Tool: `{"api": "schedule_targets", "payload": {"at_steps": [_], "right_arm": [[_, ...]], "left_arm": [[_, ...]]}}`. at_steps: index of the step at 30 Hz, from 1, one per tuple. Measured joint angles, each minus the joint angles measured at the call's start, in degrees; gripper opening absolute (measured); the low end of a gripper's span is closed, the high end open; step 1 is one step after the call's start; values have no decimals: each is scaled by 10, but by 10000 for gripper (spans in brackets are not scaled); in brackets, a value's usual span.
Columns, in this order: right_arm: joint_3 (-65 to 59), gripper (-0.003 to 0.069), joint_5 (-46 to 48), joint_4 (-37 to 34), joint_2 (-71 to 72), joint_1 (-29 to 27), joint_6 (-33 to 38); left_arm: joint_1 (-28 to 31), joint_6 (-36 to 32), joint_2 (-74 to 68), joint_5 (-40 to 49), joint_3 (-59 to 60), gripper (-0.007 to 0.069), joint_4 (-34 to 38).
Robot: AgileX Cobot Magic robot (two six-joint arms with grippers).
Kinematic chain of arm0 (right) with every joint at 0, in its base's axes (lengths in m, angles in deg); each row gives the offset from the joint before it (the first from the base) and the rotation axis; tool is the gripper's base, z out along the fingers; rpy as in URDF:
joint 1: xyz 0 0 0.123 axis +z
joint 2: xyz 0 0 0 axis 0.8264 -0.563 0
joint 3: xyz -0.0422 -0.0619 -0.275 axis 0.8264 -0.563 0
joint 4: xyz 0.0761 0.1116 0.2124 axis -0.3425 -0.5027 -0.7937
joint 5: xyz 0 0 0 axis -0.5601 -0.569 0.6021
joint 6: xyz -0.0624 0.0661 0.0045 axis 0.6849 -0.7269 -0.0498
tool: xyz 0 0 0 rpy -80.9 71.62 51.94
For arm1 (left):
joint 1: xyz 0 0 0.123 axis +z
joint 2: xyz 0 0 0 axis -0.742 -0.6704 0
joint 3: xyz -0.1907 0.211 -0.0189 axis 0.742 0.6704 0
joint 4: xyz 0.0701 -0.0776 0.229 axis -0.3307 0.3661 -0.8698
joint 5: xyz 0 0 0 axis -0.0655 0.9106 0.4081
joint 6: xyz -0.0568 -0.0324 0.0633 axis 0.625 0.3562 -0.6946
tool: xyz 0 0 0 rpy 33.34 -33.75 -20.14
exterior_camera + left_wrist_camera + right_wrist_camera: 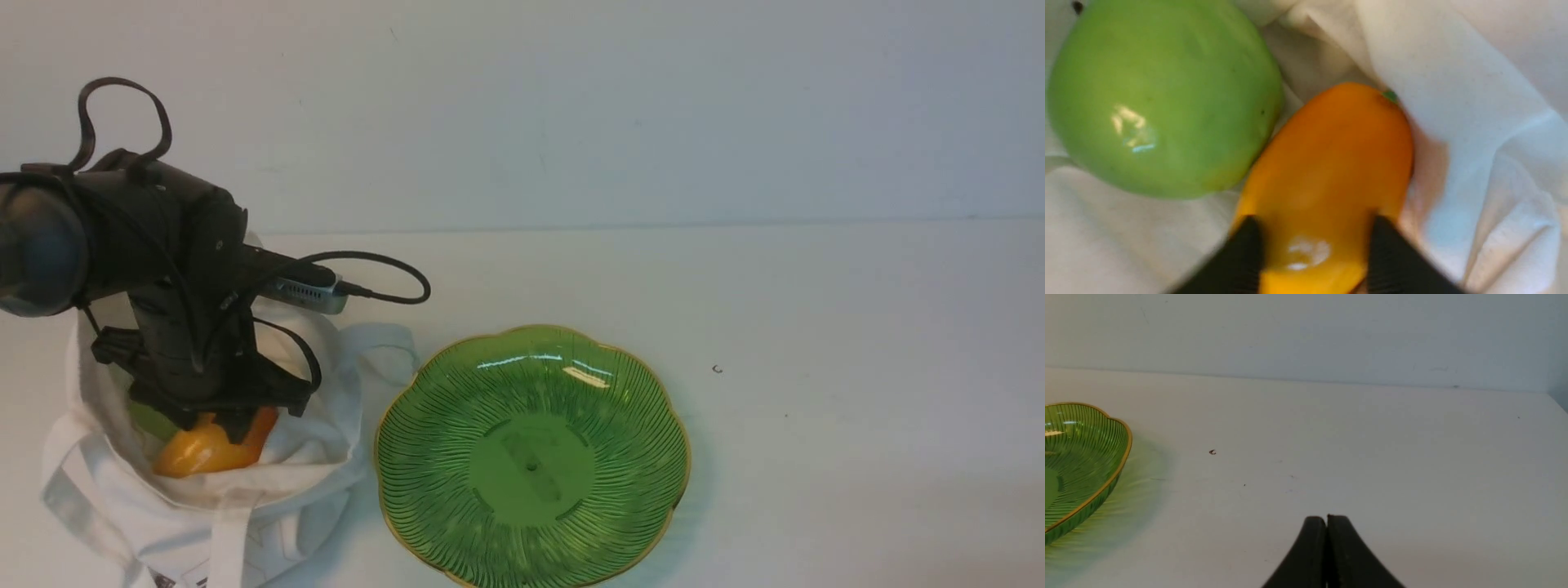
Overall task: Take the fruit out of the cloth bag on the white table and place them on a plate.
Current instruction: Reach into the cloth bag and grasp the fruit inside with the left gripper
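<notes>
Inside bag [335, 416], left claw [1316, 245] over mango [1327, 175]; right of rim, open table [857, 392].

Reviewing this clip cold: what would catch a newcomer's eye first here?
Most likely the big green glass plate with its gold scalloped rim, lying bare on the white table near the middle of the front view. Next, the dark left arm reaching into the white cloth bag on the left, its pincer around an orange-yellow fruit. Beside that fruit in the bag sits a round green one.
</notes>
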Motion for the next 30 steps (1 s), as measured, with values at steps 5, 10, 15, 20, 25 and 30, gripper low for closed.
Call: {"api": "schedule_targets", "payload": {"at_steps": [5, 10, 15, 20, 25, 30], "right_arm": [[0, -15, 0, 0, 0, 0, 0], [0, -15, 0, 0, 0, 0, 0], [0, -15, 0, 0, 0, 0, 0], [0, -15, 0, 0, 0, 0, 0], [0, -15, 0, 0, 0, 0, 0], [0, -15, 0, 0, 0, 0, 0]], "left_arm": [[0, 0, 6, 0, 0, 11, -1], [0, 1, 6, 0, 0, -6, -7], [0, 18, 6, -1, 0, 58, -11], [0, 24, 6, -10, 0, 279, -14], [0, 26, 1, -16, 0, 483, -15], [0, 26, -31, -16, 0, 551, -16]]}}
